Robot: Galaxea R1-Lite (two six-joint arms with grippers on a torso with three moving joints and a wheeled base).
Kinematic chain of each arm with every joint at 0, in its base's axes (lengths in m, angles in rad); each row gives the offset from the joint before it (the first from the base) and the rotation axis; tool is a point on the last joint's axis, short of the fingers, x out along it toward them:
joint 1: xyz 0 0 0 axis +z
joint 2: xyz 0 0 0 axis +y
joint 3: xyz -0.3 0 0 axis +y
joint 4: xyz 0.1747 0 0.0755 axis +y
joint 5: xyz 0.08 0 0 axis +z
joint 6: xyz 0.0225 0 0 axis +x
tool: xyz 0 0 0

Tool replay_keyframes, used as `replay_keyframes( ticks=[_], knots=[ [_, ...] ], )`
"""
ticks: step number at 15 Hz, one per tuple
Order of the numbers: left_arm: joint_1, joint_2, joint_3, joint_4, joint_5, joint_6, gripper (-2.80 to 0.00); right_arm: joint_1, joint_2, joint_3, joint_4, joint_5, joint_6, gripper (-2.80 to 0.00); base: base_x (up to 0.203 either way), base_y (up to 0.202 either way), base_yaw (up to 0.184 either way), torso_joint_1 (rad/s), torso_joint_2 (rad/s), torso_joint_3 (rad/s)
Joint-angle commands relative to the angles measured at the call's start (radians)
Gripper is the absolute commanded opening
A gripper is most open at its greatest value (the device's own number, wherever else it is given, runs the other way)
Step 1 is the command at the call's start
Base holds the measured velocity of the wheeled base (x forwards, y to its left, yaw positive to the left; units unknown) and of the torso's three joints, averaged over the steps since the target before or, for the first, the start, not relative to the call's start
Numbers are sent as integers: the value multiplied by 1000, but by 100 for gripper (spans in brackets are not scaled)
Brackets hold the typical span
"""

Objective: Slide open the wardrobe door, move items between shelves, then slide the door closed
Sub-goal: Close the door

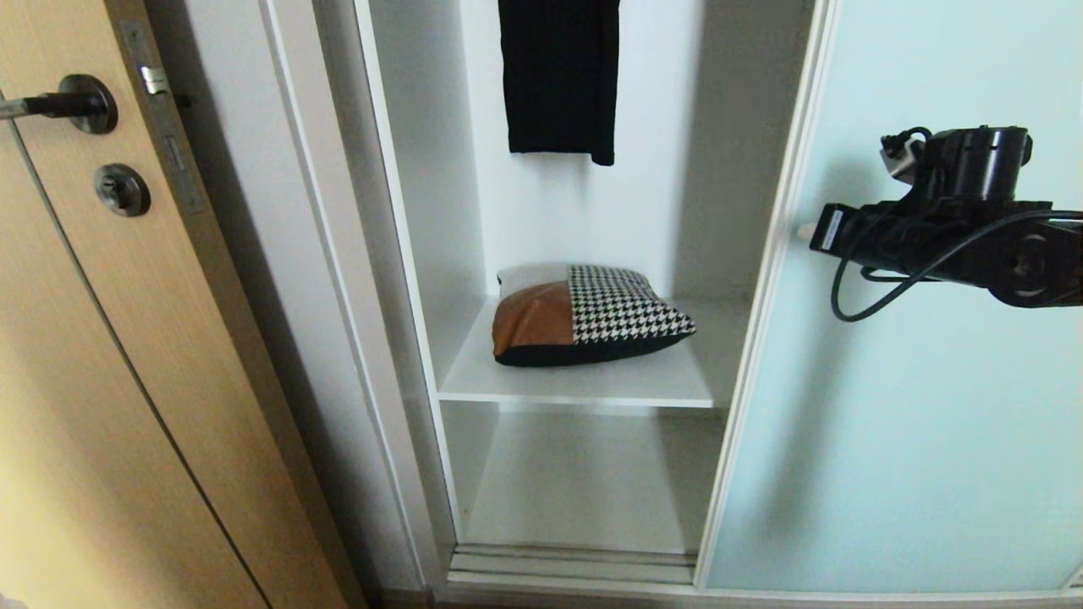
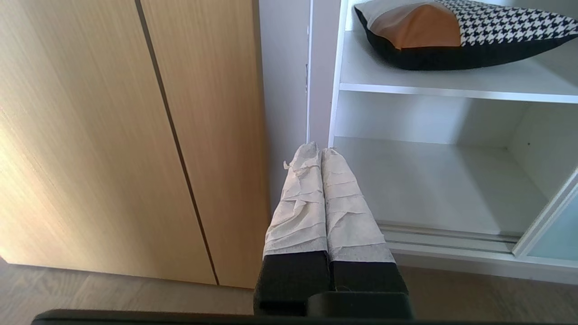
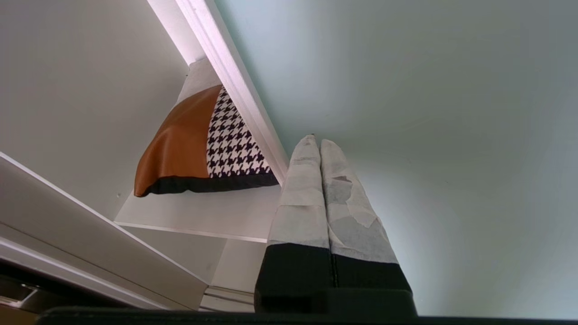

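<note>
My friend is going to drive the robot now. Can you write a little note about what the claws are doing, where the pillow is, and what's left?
Left claw: shut, empty, parked low by the wardrobe.
Right claw: shut, empty, raised in front of the sliding door near its frame.
Door: slid open.
Cushion: lying on the upper shelf; lower shelf bare.
Left: close the door.

The wardrobe stands open on my left; the tall frosted pale aqua glass sliding door blocks the right, my right pincer closed just beside its frame; the square patchwork cushion fills the upper white laminate shelf; the lower shelf lies bare.
</note>
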Motion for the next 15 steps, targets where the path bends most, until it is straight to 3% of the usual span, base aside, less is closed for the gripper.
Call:
replay_keyframes(
  ticks=[1,8,15],
  knots=[
    [0,0,2,0,0,0,-280,11,13,-6,-3,2,0,-280,0,0,0,0,0,0],
    [0,0,2,0,0,0,-280,87,9,12,-3,-9,1,-280,0,0,0,0,0,0],
    [0,0,2,0,0,0,-280,233,31,-6,-6,-59,-7,-280,0,0,0,0,0,0]
  ],
)
